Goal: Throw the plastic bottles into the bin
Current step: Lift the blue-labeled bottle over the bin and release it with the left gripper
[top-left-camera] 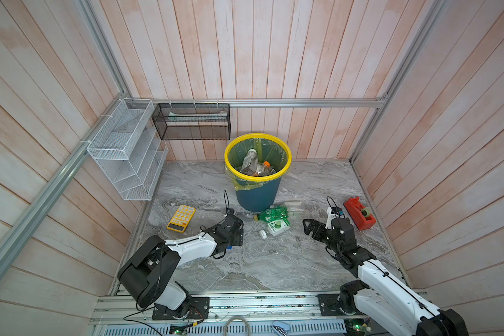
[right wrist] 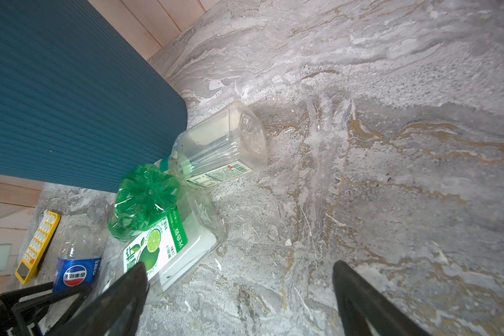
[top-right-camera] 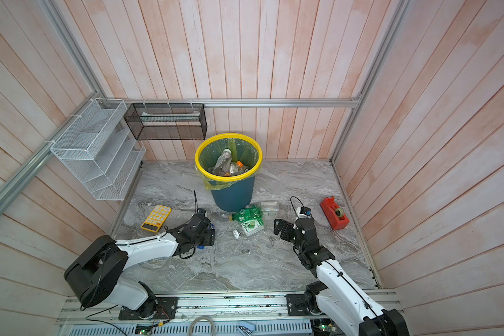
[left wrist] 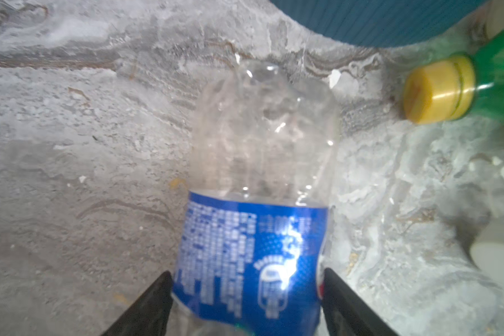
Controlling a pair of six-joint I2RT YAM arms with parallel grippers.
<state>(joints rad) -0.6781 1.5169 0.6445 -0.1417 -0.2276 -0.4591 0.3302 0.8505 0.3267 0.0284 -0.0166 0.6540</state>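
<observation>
Left gripper (left wrist: 246, 272): jaws straddle the label of a clear, blue-labelled plastic bottle (left wrist: 253, 232) near the round teal, yellow-rimmed bin (top-left-camera: 258, 195); firm clamping cannot be confirmed. Right gripper (right wrist: 239, 263): jaws wide, empty, apparently staged for the green-bottle cluster (right wrist: 146, 200) at the bin's foot.

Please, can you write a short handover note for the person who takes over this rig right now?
Left tool: jaws flank the blue-label bottle on the table; firm grip unclear.
Right tool: open, empty, near the lime-label bottle.
Done: several bottles lie in the bin.
To do: blue-label bottle, green bottle, lime-label bottle and clear square bottle, all on the table near the bin.
</observation>
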